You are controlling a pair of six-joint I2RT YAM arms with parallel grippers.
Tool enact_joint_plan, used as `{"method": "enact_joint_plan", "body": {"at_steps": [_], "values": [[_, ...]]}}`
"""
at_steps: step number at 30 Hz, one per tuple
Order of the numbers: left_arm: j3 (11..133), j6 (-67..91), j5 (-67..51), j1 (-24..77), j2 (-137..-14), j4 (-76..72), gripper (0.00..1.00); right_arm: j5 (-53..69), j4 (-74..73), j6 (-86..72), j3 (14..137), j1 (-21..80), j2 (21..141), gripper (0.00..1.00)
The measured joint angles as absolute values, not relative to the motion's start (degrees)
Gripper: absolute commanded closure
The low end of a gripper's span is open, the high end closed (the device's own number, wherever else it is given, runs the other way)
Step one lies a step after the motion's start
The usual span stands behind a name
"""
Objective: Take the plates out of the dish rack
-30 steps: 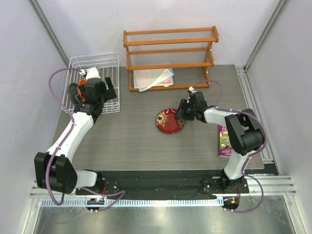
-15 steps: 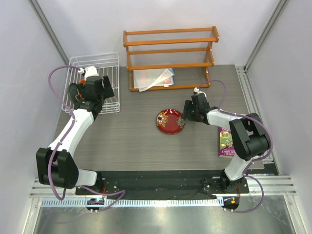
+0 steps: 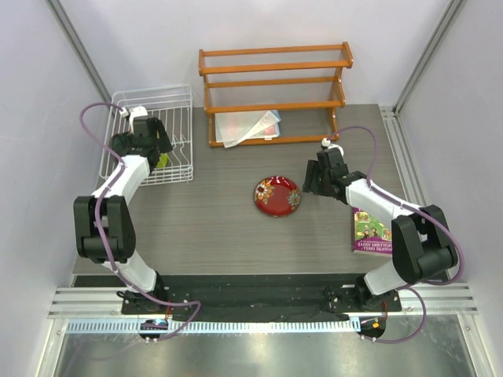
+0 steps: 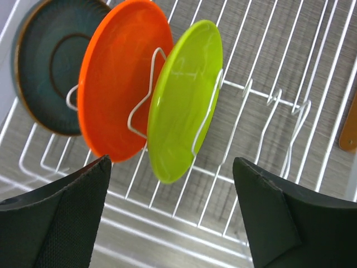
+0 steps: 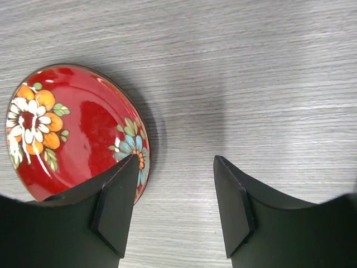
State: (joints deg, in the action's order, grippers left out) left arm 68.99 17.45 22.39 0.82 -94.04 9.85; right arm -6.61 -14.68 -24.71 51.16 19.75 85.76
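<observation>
- Fingers of my left gripper stand wide apart, released, with nothing between them.
- Ahead of that gap the lime green plate stands on edge in the dish rack. Its lower rim is nearest to me and lies clear of both fingers.
- Beyond it, further to the left of my wrist view, the orange plate stands on edge. The dark teal plate stands behind that one. All three plates lean against upright white prongs.
- My right gripper is also released, with its fingers parted over bare table.
- The red floral plate lies flat on the table, face up, to the left of that gap and not inside it. In my wrist view one finger overlaps the plate's near right rim, and I cannot tell whether it touches.
- From above, my right gripper sits just beside the red floral plate, on its right.
- Count of plates: four in all, three in the dish rack and one on the table.
- Count of the rest: one dish rack, one orange wooden shelf at the back, and one book lying near the table's right edge.
</observation>
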Motion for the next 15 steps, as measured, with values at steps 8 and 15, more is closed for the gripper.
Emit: {"method": "enact_joint_plan", "body": {"at_steps": [8,15], "values": [[73.8,17.7,20.4,-1.0,-101.4,7.6,0.33,-6.9,-16.7,-24.3,51.6,19.7,84.2,0.41],[74.6,18.1,20.4,-2.6,-103.6,6.6,0.49,-6.7,-17.8,-24.3,52.7,19.7,84.2,0.42]]}}
